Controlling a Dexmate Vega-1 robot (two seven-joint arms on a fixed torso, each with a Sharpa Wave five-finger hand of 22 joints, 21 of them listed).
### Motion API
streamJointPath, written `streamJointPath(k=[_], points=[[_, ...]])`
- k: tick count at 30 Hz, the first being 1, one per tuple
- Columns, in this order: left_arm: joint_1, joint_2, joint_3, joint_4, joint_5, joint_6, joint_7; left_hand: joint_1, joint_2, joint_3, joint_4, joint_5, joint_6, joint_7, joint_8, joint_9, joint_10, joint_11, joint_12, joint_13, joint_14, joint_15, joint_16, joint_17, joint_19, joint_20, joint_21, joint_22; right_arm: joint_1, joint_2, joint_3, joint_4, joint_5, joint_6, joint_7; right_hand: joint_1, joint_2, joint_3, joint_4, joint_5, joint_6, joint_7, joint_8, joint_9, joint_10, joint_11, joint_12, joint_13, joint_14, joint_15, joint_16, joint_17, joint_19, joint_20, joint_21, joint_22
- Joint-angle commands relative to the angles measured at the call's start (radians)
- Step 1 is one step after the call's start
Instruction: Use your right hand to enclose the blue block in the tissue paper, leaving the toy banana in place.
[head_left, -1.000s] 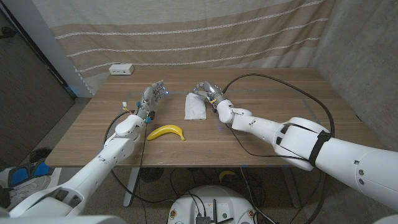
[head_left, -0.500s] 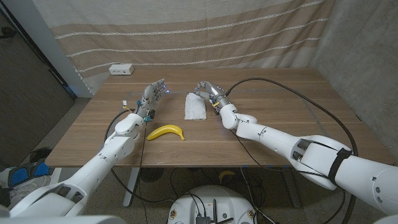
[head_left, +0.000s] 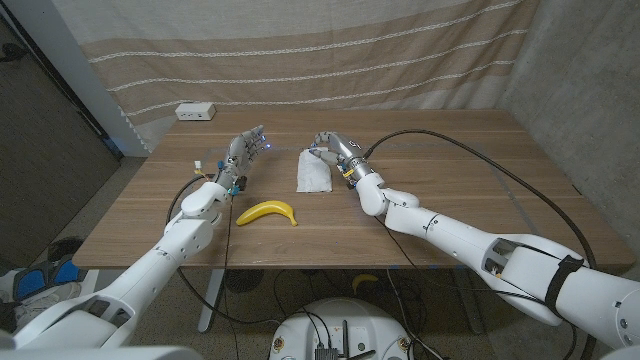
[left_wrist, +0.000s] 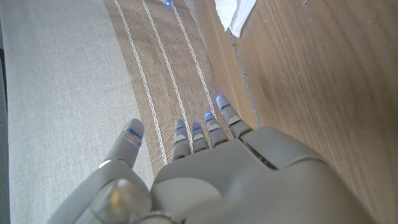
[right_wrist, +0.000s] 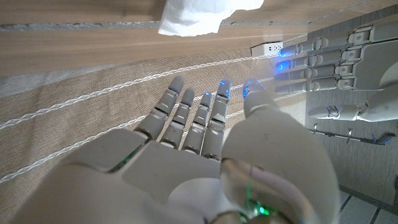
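My right hand (head_left: 327, 149) sits just beside the tissue paper (head_left: 313, 172), fingers apart, gripping nothing. Tissue is a folded white bundle mid-table; can't tell if the blue block is inside. Toy banana (head_left: 267, 212) lies nearer me. Left hand (head_left: 244, 153) empty, fingers extended.

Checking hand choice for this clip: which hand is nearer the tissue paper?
Right. The right hand is just beside the tissue paper; the left hand stands farther off, across bare table.
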Motion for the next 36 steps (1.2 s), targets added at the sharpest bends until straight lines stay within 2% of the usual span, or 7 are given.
streamJointPath(k=[1, 12, 16, 20, 30, 36], points=[[0.026, 0.022, -0.013, -0.041, -0.005, -0.002, -0.001, 0.005, 0.046, 0.002, 0.000, 0.001, 0.011, 0.000, 0.001, 0.003, 0.007, -0.001, 0.000, 0.004, 0.006, 0.003, 0.003, 0.003, 0.004, -0.001, -0.001, 0.006, -0.068, -0.054, 0.027, -0.120, -0.063, -0.026, 0.009, 0.011, -0.004, 0.002, -0.004, 0.008, 0.010, -0.005, -0.001, 0.001, 0.002, -0.009, 0.000, 0.001, 0.002, -0.118, -0.001, 0.002, 0.008, -0.007, 0.007, 0.003], [0.060, 0.042, -0.029, -0.084, -0.013, -0.006, 0.006, 0.003, 0.045, 0.003, 0.001, 0.001, 0.014, 0.001, 0.002, 0.003, 0.009, -0.003, 0.000, 0.004, 0.008, 0.003, 0.003, 0.003, 0.007, -0.001, -0.003, 0.006, -0.131, -0.102, 0.049, -0.228, -0.108, -0.062, 0.030, 0.009, -0.009, 0.000, -0.004, 0.006, 0.010, -0.007, -0.004, -0.002, 0.004, -0.010, 0.001, 0.001, 0.003, -0.118, -0.002, 0.002, 0.008, -0.008, 0.008, 0.003], [0.069, 0.049, -0.033, -0.097, -0.014, -0.004, 0.010, 0.002, 0.044, 0.003, 0.001, 0.001, 0.015, 0.002, 0.002, 0.003, 0.012, -0.004, 0.001, 0.004, 0.009, 0.003, 0.003, 0.003, 0.007, -0.002, -0.004, 0.006, -0.144, -0.111, 0.054, -0.246, -0.119, -0.066, 0.037, 0.015, -0.010, 0.002, -0.008, 0.006, 0.010, -0.010, -0.006, -0.003, 0.002, -0.012, -0.001, 0.000, 0.003, -0.120, -0.002, 0.002, 0.009, -0.012, 0.009, 0.003], [0.077, 0.054, -0.038, -0.103, -0.015, -0.011, 0.009, 0.000, 0.044, 0.003, 0.002, 0.001, 0.017, 0.002, 0.002, 0.003, 0.012, 0.000, 0.001, 0.004, 0.009, 0.003, 0.003, 0.003, 0.008, -0.001, -0.005, 0.006, -0.162, -0.124, 0.057, -0.271, -0.140, -0.078, 0.038, 0.033, -0.010, 0.008, -0.017, 0.007, 0.007, -0.022, -0.009, -0.005, -0.005, -0.025, -0.004, 0.000, 0.002, -0.130, -0.004, 0.001, 0.010, -0.018, 0.010, 0.003], [0.090, 0.056, -0.048, -0.113, -0.031, -0.016, 0.002, -0.006, 0.042, 0.001, 0.006, 0.001, 0.022, 0.003, 0.003, 0.003, 0.013, 0.001, 0.001, 0.004, 0.010, 0.003, 0.004, 0.005, 0.009, 0.000, -0.007, 0.006, -0.200, -0.154, 0.060, -0.324, -0.192, -0.121, 0.056, 0.064, -0.018, 0.017, -0.026, 0.006, -0.001, -0.046, -0.016, -0.009, -0.027, -0.034, -0.013, -0.001, -0.005, -0.140, -0.013, -0.003, 0.013, -0.031, 0.014, 0.002], [0.095, 0.057, -0.050, -0.115, -0.037, -0.022, -0.008, -0.011, 0.040, -0.001, 0.010, 0.000, 0.026, 0.003, 0.004, 0.003, 0.015, 0.000, 0.002, 0.004, 0.011, 0.003, 0.005, 0.006, 0.010, 0.001, -0.008, 0.006, -0.207, -0.156, 0.059, -0.328, -0.221, -0.137, 0.050, 0.090, -0.020, 0.024, -0.032, 0.006, -0.006, -0.059, -0.020, -0.011, -0.031, -0.043, -0.014, -0.001, -0.007, -0.146, -0.014, -0.003, 0.015, -0.039, 0.015, 0.002]])
